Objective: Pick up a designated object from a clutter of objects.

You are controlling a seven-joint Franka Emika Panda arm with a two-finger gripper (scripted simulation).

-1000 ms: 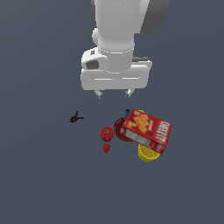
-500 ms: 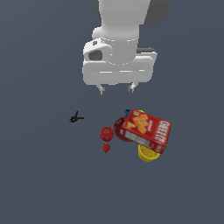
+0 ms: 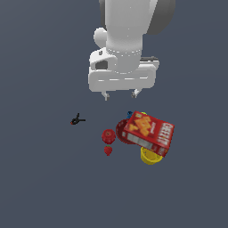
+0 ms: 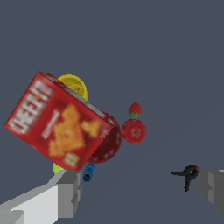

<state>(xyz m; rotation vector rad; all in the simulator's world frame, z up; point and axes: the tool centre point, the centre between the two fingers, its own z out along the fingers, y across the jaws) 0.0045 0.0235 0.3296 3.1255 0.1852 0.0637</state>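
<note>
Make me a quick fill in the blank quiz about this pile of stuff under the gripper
1. The cracker box leans on the dark red ____.
2. The small fruit beside the apple is a ____.
3. Away from the pile, alone, lies the black ____.
4. The open gripper holds ____.

Missing words: bowl; strawberry; clamp; nothing.

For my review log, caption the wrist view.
Open pincer above blue piece beside cracker box resting on red bowl.
</note>
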